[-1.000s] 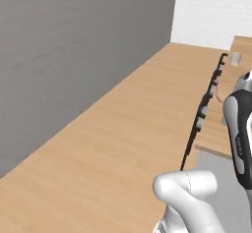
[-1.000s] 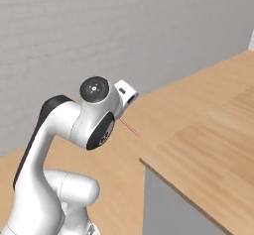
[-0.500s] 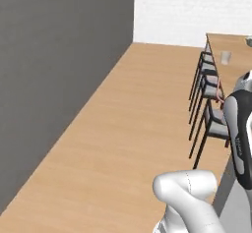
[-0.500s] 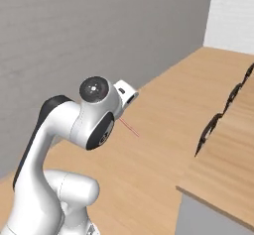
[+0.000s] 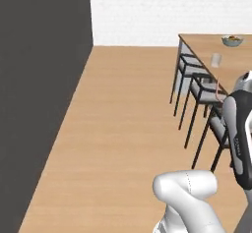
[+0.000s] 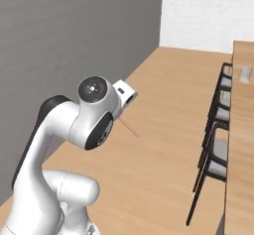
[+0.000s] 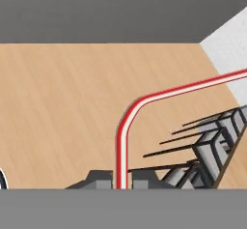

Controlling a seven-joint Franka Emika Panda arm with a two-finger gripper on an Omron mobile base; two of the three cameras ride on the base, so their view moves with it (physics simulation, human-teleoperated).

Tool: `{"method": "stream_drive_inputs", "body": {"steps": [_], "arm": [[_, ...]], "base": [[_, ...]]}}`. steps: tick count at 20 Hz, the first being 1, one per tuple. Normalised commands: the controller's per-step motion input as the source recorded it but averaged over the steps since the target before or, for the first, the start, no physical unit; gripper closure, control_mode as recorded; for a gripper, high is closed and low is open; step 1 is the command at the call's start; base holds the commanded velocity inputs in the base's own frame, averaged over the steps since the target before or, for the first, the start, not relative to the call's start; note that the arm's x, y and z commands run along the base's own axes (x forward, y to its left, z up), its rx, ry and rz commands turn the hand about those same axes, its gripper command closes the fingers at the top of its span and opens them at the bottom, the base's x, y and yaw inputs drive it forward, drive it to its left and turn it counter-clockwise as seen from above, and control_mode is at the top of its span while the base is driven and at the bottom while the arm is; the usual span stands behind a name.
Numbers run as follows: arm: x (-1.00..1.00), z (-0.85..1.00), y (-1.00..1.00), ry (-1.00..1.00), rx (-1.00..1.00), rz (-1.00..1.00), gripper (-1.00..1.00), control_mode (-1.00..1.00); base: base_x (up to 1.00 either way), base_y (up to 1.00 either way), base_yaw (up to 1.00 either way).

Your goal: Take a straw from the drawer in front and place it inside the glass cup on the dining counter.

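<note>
In the hand view my gripper [image 7: 120, 182] is shut on the straw [image 7: 126, 121], a thin red and white tube that rises between the fingertips [image 7: 99, 179] and bends off to the right. The straw [image 6: 128, 128] also shows as a fine red line beside the arm's upper joint in the right base view. The glass cup [image 5: 215, 60] stands on the dining counter [image 5: 234, 67] far ahead to the right, well away from the hand. It appears again as the glass cup [image 6: 245, 74] on the dining counter [image 6: 243, 130]. The drawer is out of view.
A row of black-framed chairs [image 5: 191, 79] with grey seats lines the counter's near side, seen too as chairs [image 6: 217, 130]. A bowl [image 5: 232, 41] sits at the counter's far end. A dark wall [image 5: 39, 79] runs along the left, with open wood floor [image 5: 123, 129] between.
The whole picture has swung as the base moved: the counter, chairs and white back wall now sit farther to the left in the left base view and closer. The arm keeps its pose with the straw still held.
</note>
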Motion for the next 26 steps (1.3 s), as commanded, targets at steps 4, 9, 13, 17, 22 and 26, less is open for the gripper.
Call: {"method": "stream_drive_inputs", "body": {"steps": [4,9,13,17,22,26], "arm": [[0.00,0.00,0.00,0.00,0.00,0.00,1.00,1.00],[0.00,0.00,0.00,0.00,0.00,0.00,1.00,1.00],[0.00,0.00,0.00,0.00,0.00,0.00,1.00,1.00],[0.00,0.00,0.00,0.00,0.00,0.00,1.00,1.00],[0.00,0.00,0.00,0.00,0.00,0.00,1.00,1.00],[0.00,0.00,0.00,0.00,0.00,0.00,1.00,1.00]], "base": [[1.00,0.40,-0.47],[1.00,0.38,-0.50],[1.00,0.40,-0.51],[1.00,0.42,-0.51],[0.95,0.61,-0.51],[0.84,0.71,-0.49]]}}
